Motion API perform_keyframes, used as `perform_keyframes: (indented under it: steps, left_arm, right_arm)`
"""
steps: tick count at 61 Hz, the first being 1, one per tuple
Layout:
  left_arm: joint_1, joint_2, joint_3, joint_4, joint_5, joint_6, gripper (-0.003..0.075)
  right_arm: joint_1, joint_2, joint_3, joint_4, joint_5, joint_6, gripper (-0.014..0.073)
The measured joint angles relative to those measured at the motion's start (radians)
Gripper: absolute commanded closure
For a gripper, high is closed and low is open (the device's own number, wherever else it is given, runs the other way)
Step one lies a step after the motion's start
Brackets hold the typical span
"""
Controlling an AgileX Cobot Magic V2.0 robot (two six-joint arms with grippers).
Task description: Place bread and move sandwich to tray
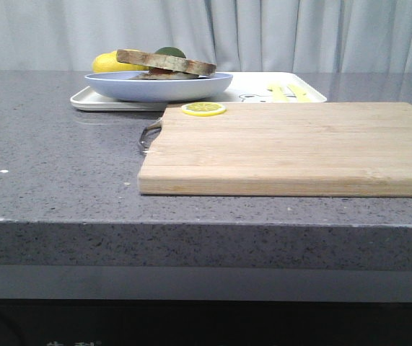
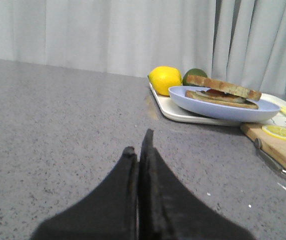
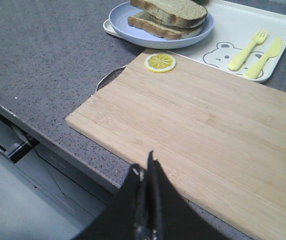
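The sandwich, two brown-crusted slices with red filling, lies on the round pale blue plate, which rests on the left part of the white tray. It also shows in the left wrist view and the right wrist view. No separate loose bread slice is in view. My left gripper is shut and empty, low over the grey counter, well short of the tray. My right gripper is shut and empty above the near edge of the cutting board. Neither gripper shows in the front view.
The wooden cutting board with a metal handle lies in front of the tray; a lemon slice sits on its far left corner. A yellow lemon and a green fruit sit behind the plate. Yellow fork and knife lie on the tray.
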Motion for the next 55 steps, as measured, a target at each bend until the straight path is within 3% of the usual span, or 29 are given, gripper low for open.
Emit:
perform_keyframes:
  steps: [55]
  left_arm:
    - [0.02, 0.0, 0.0, 0.028, -0.029, 0.009, 0.074]
  right_arm:
    - [0.0, 0.0, 0.0, 0.0, 0.002, 0.0, 0.0662]
